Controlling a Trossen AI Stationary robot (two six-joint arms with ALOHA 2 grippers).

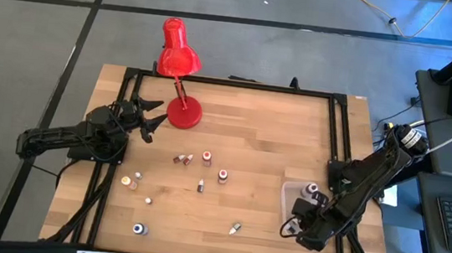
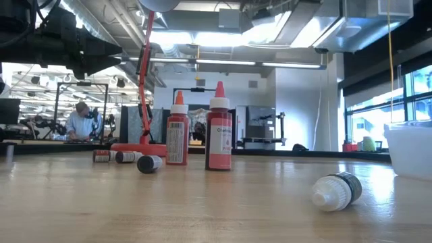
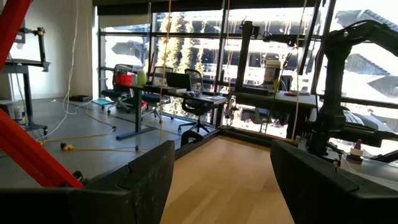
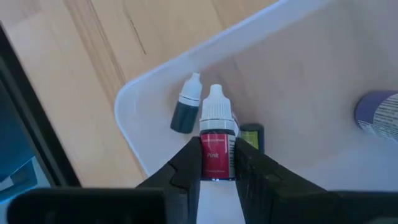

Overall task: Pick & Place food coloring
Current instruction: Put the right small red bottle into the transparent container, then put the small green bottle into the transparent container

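Several tiny food coloring bottles lie or stand scattered on the wooden table (image 1: 251,129), among them a lying pair (image 1: 180,160) and an upright one (image 1: 222,176). Two red ones (image 2: 218,135) stand upright in the low view. My right gripper (image 4: 217,155) is over the near-left corner of the clear tub (image 1: 289,202) at the table's right and is shut on a red bottle with a white cap (image 4: 217,134). My left gripper (image 1: 150,114) is open and empty beside the red lamp's base (image 1: 183,114). My right gripper pinches the red bottle's labelled body (image 4: 216,163) between its two fingers, one on each side. The bottle lies along the fingers, its white cap (image 4: 217,111) pointing away from the wrist and down into the tub. Whether the cap touches the tub's floor, I cannot tell.
Inside the tub lie a dark bottle (image 4: 185,113), a green one (image 4: 252,135) and a purplish one (image 4: 377,113). A white-capped bottle (image 2: 336,190) lies on its side near the table's front. The lamp's arm (image 1: 178,84) rises over the far left. A black frame (image 1: 335,130) borders the table.
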